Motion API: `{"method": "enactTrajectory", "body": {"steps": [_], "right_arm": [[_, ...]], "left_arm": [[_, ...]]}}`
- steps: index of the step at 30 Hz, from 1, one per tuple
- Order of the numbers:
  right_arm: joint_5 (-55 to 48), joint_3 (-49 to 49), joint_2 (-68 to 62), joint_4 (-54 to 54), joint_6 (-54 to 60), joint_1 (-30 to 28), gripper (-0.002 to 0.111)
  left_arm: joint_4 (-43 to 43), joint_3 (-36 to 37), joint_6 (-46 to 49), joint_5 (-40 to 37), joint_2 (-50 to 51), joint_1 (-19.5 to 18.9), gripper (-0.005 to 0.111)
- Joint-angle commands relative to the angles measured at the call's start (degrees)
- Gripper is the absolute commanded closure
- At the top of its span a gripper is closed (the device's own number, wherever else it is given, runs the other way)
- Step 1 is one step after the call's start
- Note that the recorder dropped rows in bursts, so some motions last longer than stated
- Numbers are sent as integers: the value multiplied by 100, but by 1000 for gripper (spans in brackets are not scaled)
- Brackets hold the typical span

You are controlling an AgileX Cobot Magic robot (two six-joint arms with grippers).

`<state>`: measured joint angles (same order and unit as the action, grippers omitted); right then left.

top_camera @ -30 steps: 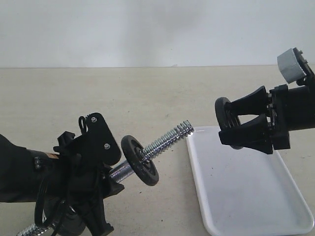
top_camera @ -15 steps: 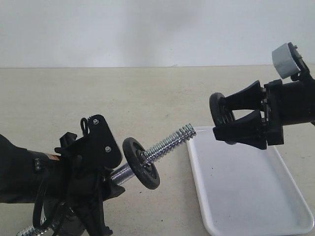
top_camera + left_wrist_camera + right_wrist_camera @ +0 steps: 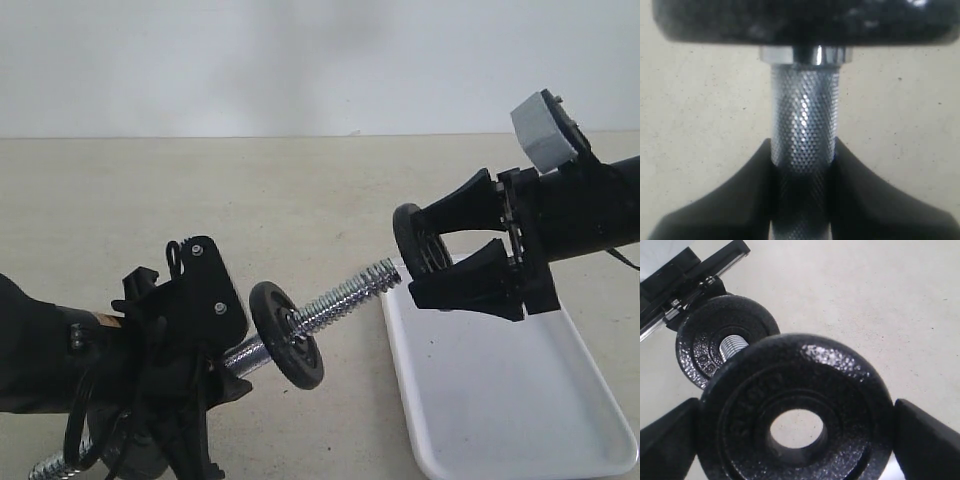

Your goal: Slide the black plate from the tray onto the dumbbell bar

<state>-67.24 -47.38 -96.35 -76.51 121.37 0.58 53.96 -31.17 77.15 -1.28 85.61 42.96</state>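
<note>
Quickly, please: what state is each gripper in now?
The left gripper is closed on the dumbbell bar.
The right gripper is closed on the black plate.

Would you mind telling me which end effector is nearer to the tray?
Right. The right end effector, holding a plate, hangs just above the tray, at its far corner; the left end effector grips the bar well off its side.

Left tool (image 3: 802, 150) closed on the dumbbell bar (image 3: 804, 120)

Two black fingers (image 3: 735, 205) pressed against either side of the silver, knurled shaft, which ran straight out from between them. Beyond the knurling sat a smooth chrome collar (image 3: 802, 54), and right against it a blurred black disc (image 3: 800, 20) spanned the frame edge-on. A pale, speckled surface (image 3: 700, 100) lay behind everything.
</note>
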Motion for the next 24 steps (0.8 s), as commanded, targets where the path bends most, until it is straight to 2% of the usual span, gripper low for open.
{"method": "enactTrajectory", "body": {"steps": [1,4,10,24], "right_arm": [[-272,-77,67,-366,5,6,108],[-272,-77,67,-401,0,16,108],[-272,-77,67,-470,44,426,108],[-272,-77,67,-711,44,456,108]], "left_arm": [[-3,-182,49,701,-299,2,102],[-3,-182,49,701,-299,2,102],[-3,-182,49,703,-299,2,102],[-3,-182,49,679,-299,2,102]]}}
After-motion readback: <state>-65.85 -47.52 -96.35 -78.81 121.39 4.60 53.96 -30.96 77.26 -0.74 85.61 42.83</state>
